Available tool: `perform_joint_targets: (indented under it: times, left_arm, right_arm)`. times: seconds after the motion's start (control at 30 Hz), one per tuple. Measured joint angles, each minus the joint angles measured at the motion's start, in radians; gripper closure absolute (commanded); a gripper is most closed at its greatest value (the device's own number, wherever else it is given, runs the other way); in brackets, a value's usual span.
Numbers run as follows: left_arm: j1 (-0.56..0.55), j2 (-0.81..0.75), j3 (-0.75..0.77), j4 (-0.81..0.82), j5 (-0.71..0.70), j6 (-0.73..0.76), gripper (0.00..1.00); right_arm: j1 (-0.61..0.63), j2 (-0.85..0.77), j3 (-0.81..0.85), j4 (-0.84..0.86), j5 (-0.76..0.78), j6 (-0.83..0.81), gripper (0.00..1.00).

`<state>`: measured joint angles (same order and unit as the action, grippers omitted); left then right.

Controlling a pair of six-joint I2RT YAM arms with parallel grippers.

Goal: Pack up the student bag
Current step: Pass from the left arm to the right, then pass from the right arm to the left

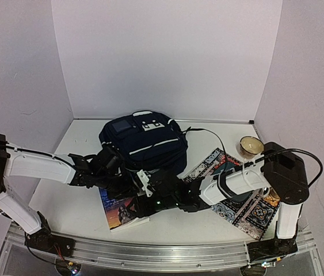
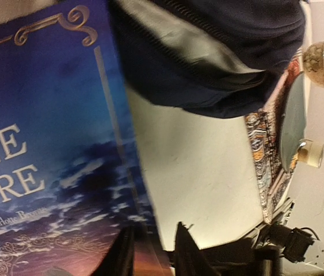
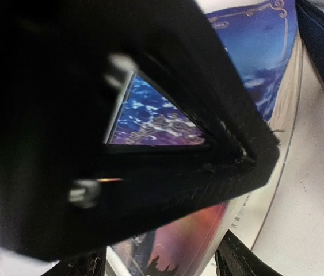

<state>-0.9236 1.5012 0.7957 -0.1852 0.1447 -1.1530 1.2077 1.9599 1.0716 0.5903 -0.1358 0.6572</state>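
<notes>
Student bag (image 1: 144, 141): dark navy with white stripe trim and white patches, lying mid-table toward the rear wall. No lettering legible on the patches.
Book (image 1: 117, 211): flat on the table, on the near side of the bag, under both wrists. Blue cloud-sky cover with gold scroll border.
Cover writing: large cream letters "NE" over "YRE" in the left wrist view, cut off by the frame edge. Smaller line beneath reads "Charlotte Bro", the rest blurred.
Left gripper (image 2: 153, 230): fingers a little apart, the book's long edge running between them. Not determinable whether they press on the book.
Right gripper (image 3: 160, 247): fingers spread wide, book cover visible between them, no clamping seen.
Obstruction: large black body (image 3: 92, 115) close to the right wrist lens, out of focus, hiding most of that view.
Patterned mat (image 1: 248, 213): right of the book, under the right arm, reaching toward the near right corner.
Bowl (image 1: 251, 145): on the far right, just beside the mat's rear corner.
Edges: bag's near edge meets the book's far end in the left wrist view, contact not determinable.
Open room: bare table (image 1: 81, 201) left of bag and book. White strip between book and mat.
</notes>
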Motion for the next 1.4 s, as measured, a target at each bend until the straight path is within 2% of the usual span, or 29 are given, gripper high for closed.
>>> perform_joint_targets:
  times: [0.13, 0.27, 0.33, 0.43, 0.67, 0.9, 1.1, 1.27, 1.4]
  left_arm:
    - [0.000, -0.042, -0.011, 0.033, -0.019, -0.001, 0.59]
    - [0.000, -0.095, -0.030, 0.041, -0.044, -0.005, 0.53]
    - [0.000, -0.134, -0.046, 0.044, -0.060, -0.003, 0.50]
    - [0.000, -0.217, -0.086, 0.049, -0.101, 0.001, 0.44]
    - [0.019, -0.471, -0.241, 0.061, -0.217, 0.004, 0.22]
    - [0.069, -0.718, -0.430, 0.053, -0.314, -0.025, 0.17]
    - [0.070, -0.929, -0.512, 0.059, -0.363, -0.049, 0.12]
    - [0.073, -0.962, -0.559, 0.073, -0.367, -0.081, 0.11]
    - [0.074, -0.929, -0.603, 0.164, -0.345, -0.110, 0.11]
  right_arm:
    - [0.000, 0.020, 0.020, -0.023, 0.015, 0.011, 0.42]
    - [-0.001, 0.021, 0.022, -0.028, 0.021, 0.022, 0.53]
    - [-0.003, 0.021, 0.023, -0.031, 0.018, 0.021, 0.61]
    - [-0.006, 0.021, 0.024, -0.024, 0.002, 0.025, 0.77]
    - [-0.035, 0.020, 0.018, 0.040, -0.093, 0.043, 0.99]
    - [-0.076, 0.000, -0.051, 0.147, -0.206, 0.076, 1.00]
    - [-0.114, -0.033, -0.095, 0.233, -0.296, 0.118, 1.00]
    - [-0.147, -0.085, -0.103, 0.276, -0.357, 0.150, 1.00]
    - [-0.170, -0.134, -0.104, 0.316, -0.399, 0.166, 1.00]
